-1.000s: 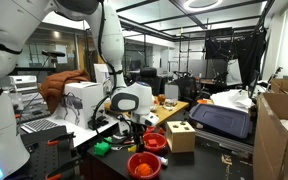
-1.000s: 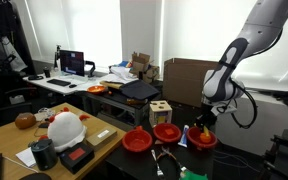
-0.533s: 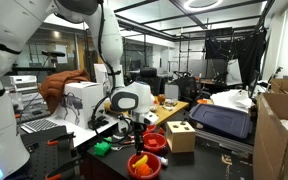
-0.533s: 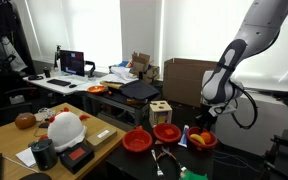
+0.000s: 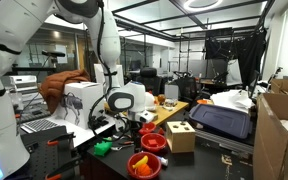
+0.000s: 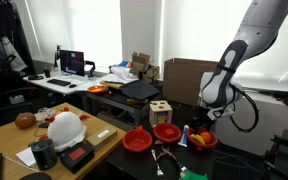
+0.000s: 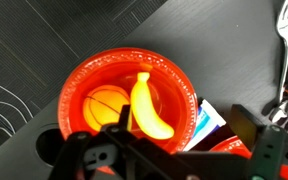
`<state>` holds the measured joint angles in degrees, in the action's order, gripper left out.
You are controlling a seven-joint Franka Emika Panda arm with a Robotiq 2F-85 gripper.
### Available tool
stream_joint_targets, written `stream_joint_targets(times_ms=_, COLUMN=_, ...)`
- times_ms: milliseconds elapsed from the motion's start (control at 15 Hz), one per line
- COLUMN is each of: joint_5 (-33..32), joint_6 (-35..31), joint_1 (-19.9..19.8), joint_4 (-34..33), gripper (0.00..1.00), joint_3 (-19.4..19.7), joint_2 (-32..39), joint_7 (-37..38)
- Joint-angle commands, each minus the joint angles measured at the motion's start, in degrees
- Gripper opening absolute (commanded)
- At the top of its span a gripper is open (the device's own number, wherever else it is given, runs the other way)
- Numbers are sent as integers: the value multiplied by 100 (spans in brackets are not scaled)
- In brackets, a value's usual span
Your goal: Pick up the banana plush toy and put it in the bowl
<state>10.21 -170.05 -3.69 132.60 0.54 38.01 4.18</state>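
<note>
The yellow banana plush toy (image 7: 146,106) lies inside a red bowl (image 7: 79,80), next to an orange ball (image 7: 107,104). My gripper (image 7: 187,122) hangs open just above this bowl, its dark fingers standing apart on either side with nothing between them. In both exterior views the gripper (image 5: 143,133) (image 6: 199,122) hovers over the bowl (image 5: 144,166) (image 6: 203,141) at the near end of the black table, apart from the toy (image 5: 140,160).
Two more red bowls (image 6: 137,141) (image 6: 167,132) stand beside the first. A wooden cube with holes (image 5: 180,136) (image 6: 160,109) is behind them. A bright green toy (image 5: 102,149), a fork (image 7: 287,30) and a blue-white packet (image 7: 206,120) lie nearby.
The gripper has opened and let go of the banana plush toy, which now rests in the bowl. The gripper has lifted slightly.
</note>
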Motion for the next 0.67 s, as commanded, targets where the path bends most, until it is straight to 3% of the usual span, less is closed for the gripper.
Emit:
stream_joint_targets(times_ms=0, joint_5=-107, joint_6=-401, joint_1=-426, joint_4=531, gripper=100, joint_3=-571, joint_2=-405, joint_7=-497)
stream_joint_targets(times_ms=333, joint_5=-83, joint_6=-383, joint_1=-1633, joint_4=1252, gripper=100, joint_3=-1783, joint_2=-1060, joint_7=-1333)
stream_joint_targets(times_ms=600, joint_5=657, joint_6=-433, joint_1=-3356, joint_4=1867, gripper=100, joint_3=-3429, joint_2=-1823, joint_7=-2037)
